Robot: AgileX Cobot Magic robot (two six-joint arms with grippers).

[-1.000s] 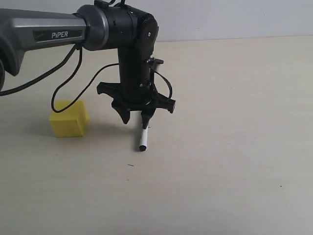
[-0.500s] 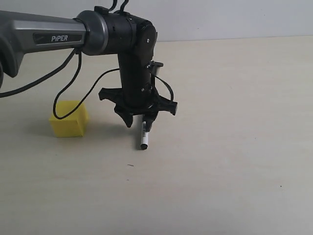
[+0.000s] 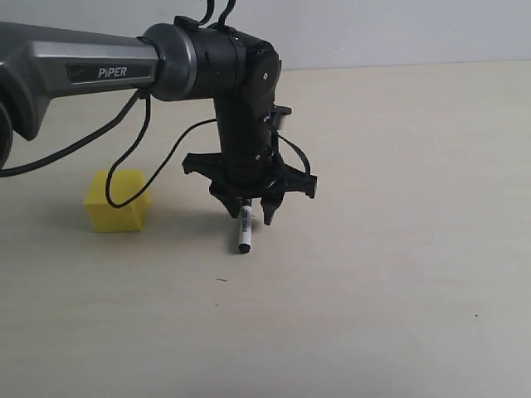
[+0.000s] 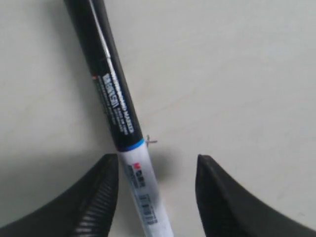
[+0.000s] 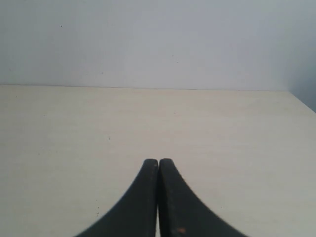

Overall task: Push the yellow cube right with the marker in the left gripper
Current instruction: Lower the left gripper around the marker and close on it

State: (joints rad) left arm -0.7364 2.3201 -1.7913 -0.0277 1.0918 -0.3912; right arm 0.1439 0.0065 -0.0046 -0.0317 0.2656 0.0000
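The marker (image 3: 244, 231) lies on the table, white barrel with a black end toward the front. In the left wrist view the marker (image 4: 117, 106) shows its black cap and printed white barrel. My left gripper (image 3: 251, 216) points down over its upper end, open, the jaws straddling it. In the left wrist view the left gripper (image 4: 157, 160) has the barrel close against one finger (image 4: 101, 190), with a wide gap to the other. The yellow cube (image 3: 116, 201) sits well to the left of the gripper, apart from it. My right gripper (image 5: 158, 161) is shut on nothing.
The grey PiPER arm (image 3: 75, 70) reaches in from the upper left, its black cable (image 3: 141, 162) hanging in front of the cube. A pale wall (image 3: 398, 29) rises behind the beige table (image 3: 390, 249). The right wrist view shows only table and wall.
The left gripper has shifted to the right, so the marker now sits by its left finger instead of its right. Marker and cube have stayed put.
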